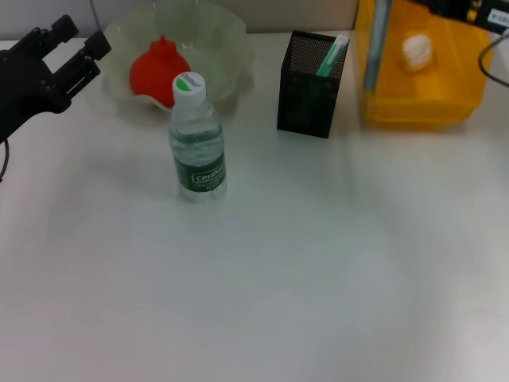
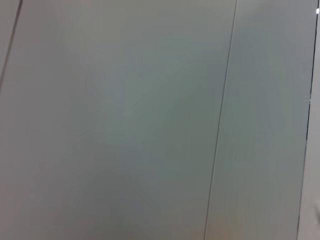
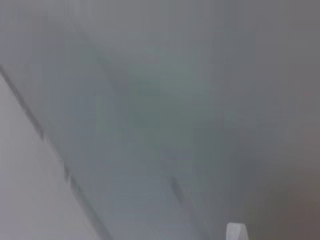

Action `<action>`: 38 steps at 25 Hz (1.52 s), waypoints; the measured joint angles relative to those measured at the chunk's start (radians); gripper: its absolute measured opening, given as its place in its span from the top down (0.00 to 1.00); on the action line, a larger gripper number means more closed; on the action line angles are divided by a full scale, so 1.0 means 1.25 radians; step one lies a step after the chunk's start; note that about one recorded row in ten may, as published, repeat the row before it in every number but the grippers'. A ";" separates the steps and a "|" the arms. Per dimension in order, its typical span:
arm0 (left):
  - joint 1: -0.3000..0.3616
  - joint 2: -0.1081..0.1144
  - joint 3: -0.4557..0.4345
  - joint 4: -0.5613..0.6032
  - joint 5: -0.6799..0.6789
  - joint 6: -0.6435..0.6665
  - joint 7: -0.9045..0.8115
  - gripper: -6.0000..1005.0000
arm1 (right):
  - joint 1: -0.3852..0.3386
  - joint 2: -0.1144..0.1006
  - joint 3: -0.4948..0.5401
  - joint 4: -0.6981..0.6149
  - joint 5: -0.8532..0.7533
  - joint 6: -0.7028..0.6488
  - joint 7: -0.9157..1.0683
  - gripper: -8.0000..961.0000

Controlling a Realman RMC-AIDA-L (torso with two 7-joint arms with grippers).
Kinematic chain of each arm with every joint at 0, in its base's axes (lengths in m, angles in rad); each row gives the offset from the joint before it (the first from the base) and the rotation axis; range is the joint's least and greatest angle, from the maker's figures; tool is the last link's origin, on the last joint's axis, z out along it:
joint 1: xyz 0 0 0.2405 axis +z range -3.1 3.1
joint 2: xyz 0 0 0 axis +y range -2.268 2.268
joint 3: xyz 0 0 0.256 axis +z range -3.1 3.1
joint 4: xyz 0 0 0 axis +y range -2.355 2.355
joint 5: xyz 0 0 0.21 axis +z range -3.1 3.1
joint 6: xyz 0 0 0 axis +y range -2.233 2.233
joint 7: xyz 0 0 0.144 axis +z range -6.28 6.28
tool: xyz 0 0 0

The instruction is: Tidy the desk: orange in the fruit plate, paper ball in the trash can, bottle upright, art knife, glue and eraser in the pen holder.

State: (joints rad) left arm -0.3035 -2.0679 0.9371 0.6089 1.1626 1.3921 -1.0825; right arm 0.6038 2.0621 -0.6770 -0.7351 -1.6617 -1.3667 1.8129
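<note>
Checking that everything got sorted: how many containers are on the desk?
3. The fruit plate sits far left, holding the orange; the pen holder stands mid-back; the trash can is far right, with the paper ball inside.

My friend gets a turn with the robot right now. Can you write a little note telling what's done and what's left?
Left gripper: open, holding nothing, raised beside the fruit plate. Right arm: only a bit shows at the far right, above the trash can.
Done: orange is in the fruit plate, paper ball in the trash can, bottle stands upright.
Pen holder has a green stick poking out; I cannot see what else is inside.
Left: nothing is loose on the desk.
</note>
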 joint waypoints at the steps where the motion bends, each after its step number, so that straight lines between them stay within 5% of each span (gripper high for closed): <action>1: -0.001 -0.001 0.000 -0.001 0.000 0.000 0.001 0.40 | 0.006 0.004 -0.001 0.037 0.050 0.022 -0.070 0.85; 4: -0.004 -0.001 0.000 -0.011 0.000 0.000 0.003 0.40 | 0.029 0.013 -0.008 0.120 0.171 0.070 -0.271 0.85; 10: 0.001 -0.001 -0.010 -0.023 0.000 -0.001 0.007 0.40 | 0.084 0.015 -0.012 0.208 0.222 0.148 -0.423 0.85; 22: -0.005 0.000 -0.021 -0.051 -0.007 0.001 0.023 0.40 | 0.155 0.016 -0.081 0.338 0.222 0.312 -0.551 0.85; 32: 0.000 0.002 -0.021 -0.050 -0.007 0.007 0.018 0.40 | 0.141 0.020 -0.090 0.349 0.224 0.281 -0.579 0.84; 38: 0.001 0.003 -0.021 -0.047 -0.007 0.007 -0.009 0.39 | 0.138 0.020 -0.105 0.350 0.225 0.278 -0.558 0.69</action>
State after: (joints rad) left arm -0.3024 -2.0639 0.9111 0.5502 1.1534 1.4013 -1.0942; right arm 0.7760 2.0867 -0.8084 -0.2974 -1.3799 -1.0189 1.1154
